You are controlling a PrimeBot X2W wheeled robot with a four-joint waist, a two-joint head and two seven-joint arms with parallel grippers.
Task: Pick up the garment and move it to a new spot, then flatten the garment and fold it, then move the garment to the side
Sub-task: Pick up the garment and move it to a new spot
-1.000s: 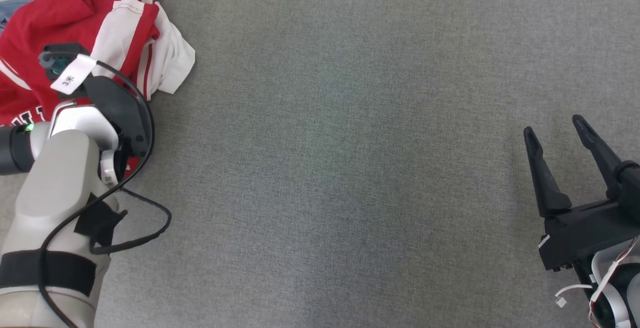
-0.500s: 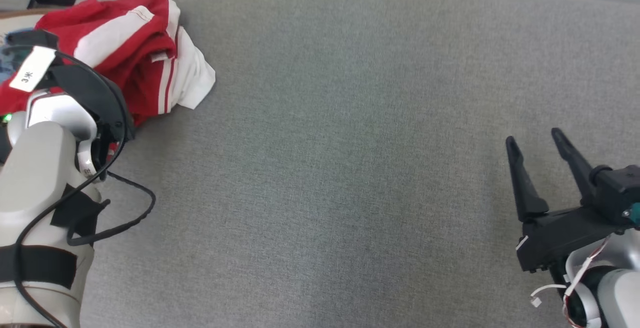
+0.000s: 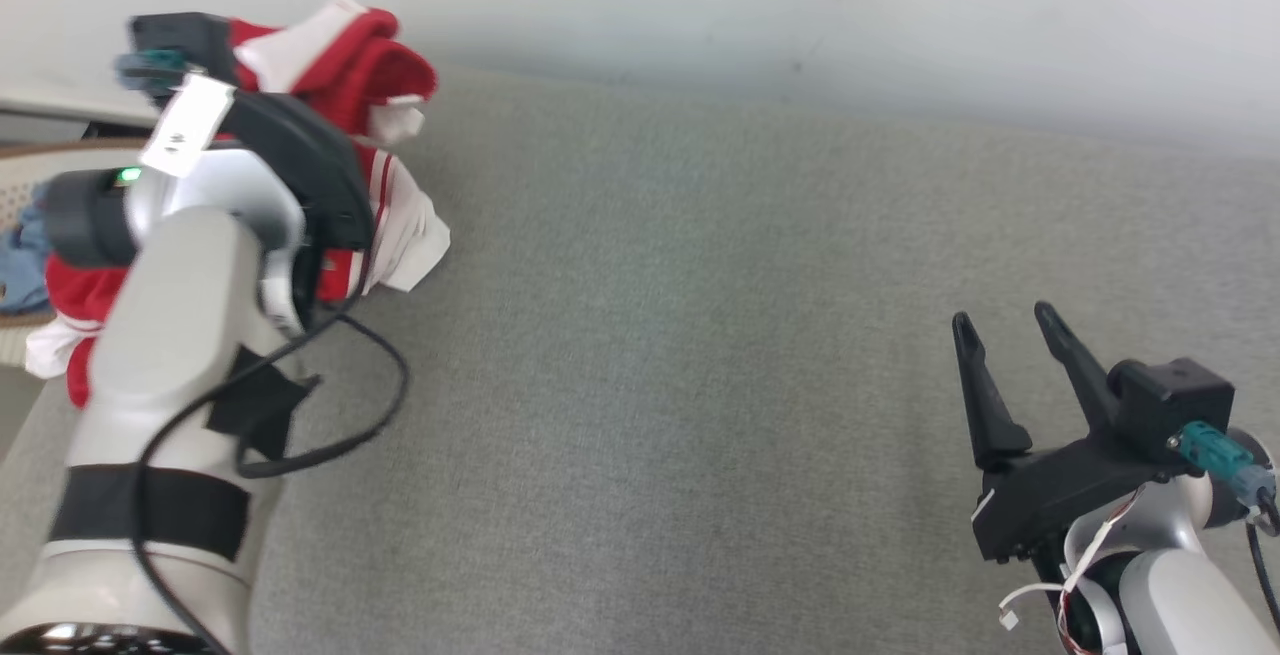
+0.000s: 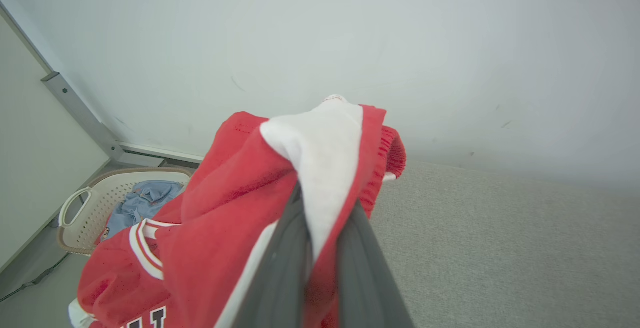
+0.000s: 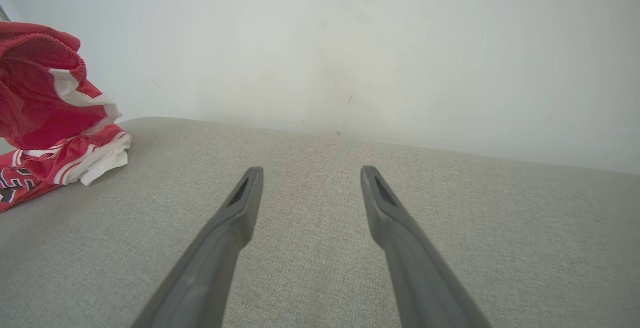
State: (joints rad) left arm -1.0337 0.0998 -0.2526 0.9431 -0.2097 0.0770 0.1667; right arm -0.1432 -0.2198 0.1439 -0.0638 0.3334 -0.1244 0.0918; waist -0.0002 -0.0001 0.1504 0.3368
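Beige, a laundry basket [image 4: 82, 218] sits low and to the left of the left gripper [image 4: 325, 208], with a blue piece of clothing [image 4: 142, 200] lying in it. That gripper is raised, its two fingers [image 4: 280, 268] drawn nearly together and pinching a fold of the red-and-white garment [image 4: 220, 203]. A white panel and a red ribbed edge bunch over the fingertips, and the rest hangs down to the left below them. From the head view the garment [image 3: 385, 75] is draped beyond the left wrist. Its lower white hem reaches the far-left end of the grey fabric surface [image 3: 650, 385], and a pale wall [image 3: 700, 5] stands behind. Far to the right, well apart from the cloth, the right gripper [image 3: 1003, 317] hangs well above the surface with its fingers spread wide and nothing between them. Seen along those fingers, the right gripper [image 5: 311, 170] has the garment [image 5: 45, 92] well off to its left, the lower folds lying on the grey fabric.
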